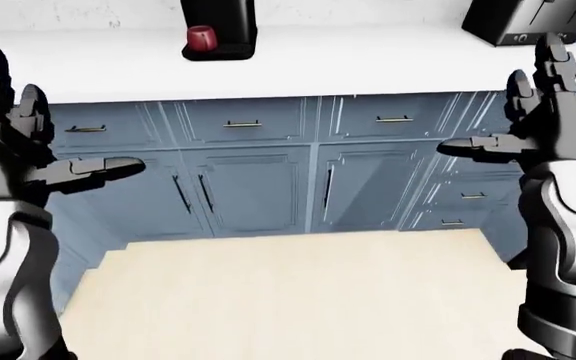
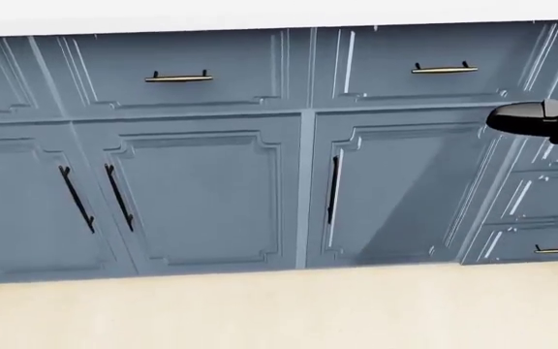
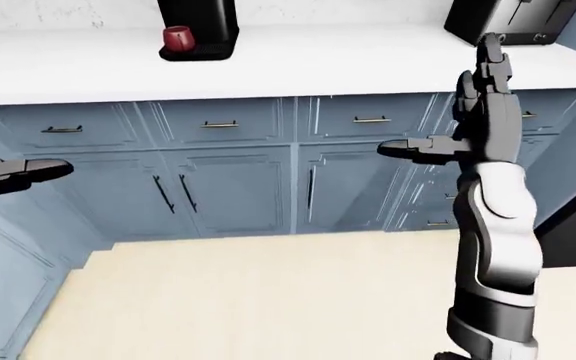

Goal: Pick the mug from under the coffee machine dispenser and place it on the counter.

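In the left-eye view, the mug (image 1: 200,37) is seen under the coffee machine (image 1: 218,26) near the bench's (image 1: 368,67) far edge; a long reach is judged likely to tip it. Both the left hand (image 1: 28,150) and the right hand (image 1: 533,124) are held spread, empty. In the head view, cabinet doors (image 2: 201,196) and drawers are shown. In the right-eye view, bare bench is left between machine and toaster (image 3: 508,19).
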Available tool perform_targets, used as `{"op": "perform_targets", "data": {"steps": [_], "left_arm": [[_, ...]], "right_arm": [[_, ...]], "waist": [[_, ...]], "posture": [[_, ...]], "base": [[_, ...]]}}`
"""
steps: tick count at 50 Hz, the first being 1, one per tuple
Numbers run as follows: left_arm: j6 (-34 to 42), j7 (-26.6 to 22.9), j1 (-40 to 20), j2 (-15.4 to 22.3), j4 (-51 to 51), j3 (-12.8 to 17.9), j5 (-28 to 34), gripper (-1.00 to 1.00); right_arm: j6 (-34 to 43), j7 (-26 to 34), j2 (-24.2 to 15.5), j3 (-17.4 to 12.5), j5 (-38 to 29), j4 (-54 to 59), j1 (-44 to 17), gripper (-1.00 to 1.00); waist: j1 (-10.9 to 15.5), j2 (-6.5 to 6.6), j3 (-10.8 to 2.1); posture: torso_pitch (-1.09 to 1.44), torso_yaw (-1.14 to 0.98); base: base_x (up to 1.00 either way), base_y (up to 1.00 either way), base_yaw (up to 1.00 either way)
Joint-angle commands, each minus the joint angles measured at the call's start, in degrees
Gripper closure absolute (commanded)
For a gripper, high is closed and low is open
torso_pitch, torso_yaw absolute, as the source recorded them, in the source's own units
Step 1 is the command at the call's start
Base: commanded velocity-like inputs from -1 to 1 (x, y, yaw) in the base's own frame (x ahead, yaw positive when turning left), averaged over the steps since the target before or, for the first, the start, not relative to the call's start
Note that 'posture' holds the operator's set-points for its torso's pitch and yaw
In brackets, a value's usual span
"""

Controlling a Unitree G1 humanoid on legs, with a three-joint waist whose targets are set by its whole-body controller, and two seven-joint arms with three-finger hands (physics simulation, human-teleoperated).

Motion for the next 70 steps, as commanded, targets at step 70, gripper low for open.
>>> {"op": "perform_targets", "data": {"steps": [70], "left_arm": [[2.6, 2.8, -4.3, 7.1, -2.5, 2.5, -3.9, -1.00]], "right_arm": [[-0.3, 2.1, -2.8, -0.5, -1.1, -2.7, -2.6, -1.00]], "waist": [[-1.0, 6.95, -1.73]], "posture": [[0.00, 0.00]], "base": [[0.15, 0.18, 0.00]]}}
